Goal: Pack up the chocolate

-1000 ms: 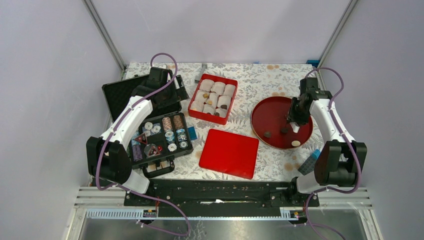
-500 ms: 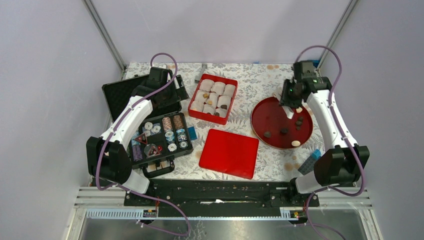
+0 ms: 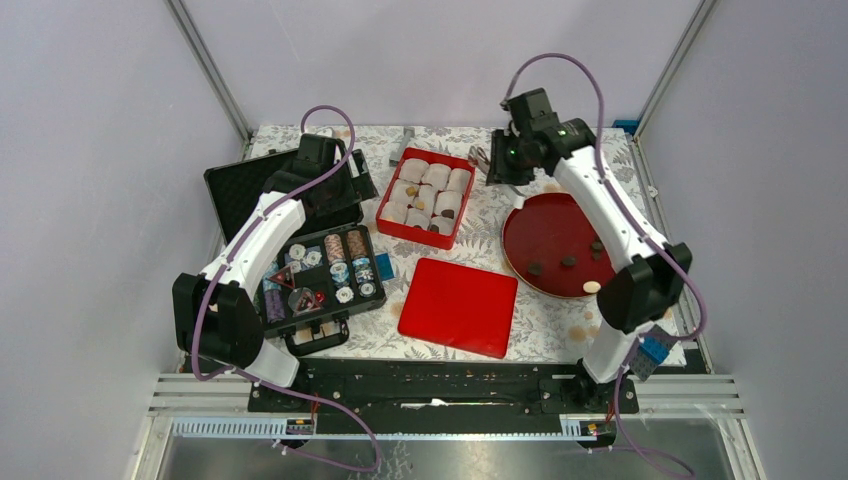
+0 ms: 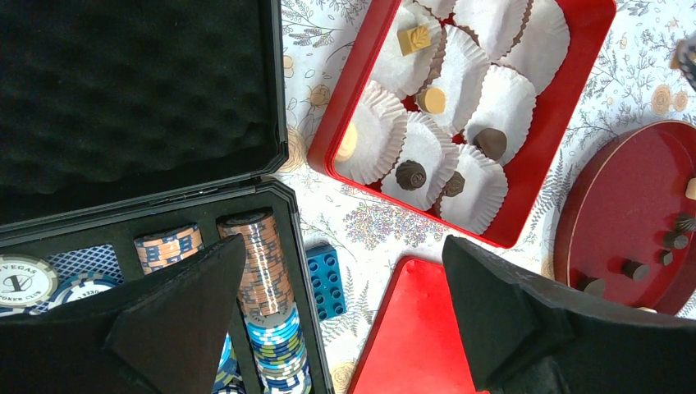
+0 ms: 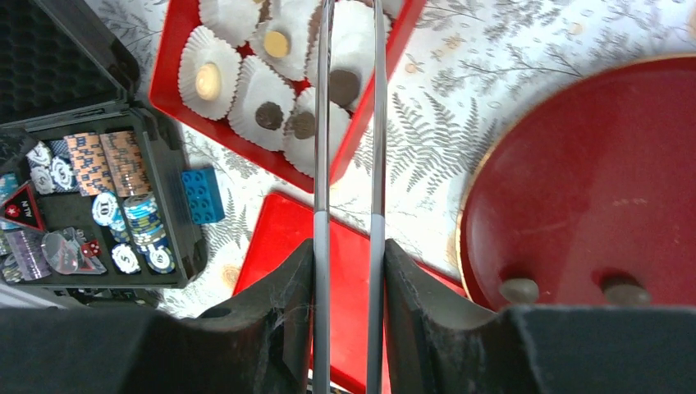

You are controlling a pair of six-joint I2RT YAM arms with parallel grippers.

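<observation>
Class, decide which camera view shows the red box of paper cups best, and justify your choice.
The left wrist view: the red box sits close, its paper cups and chocolates distinct, only its far end cropped. The top view shows it whole but small; in the right wrist view metal tongs cross it.

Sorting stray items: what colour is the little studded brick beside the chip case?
Blue. The brick shows best in the left wrist view.

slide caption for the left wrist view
Open left end effector over the chip case, red box of cupped chocolates beyond.
</observation>
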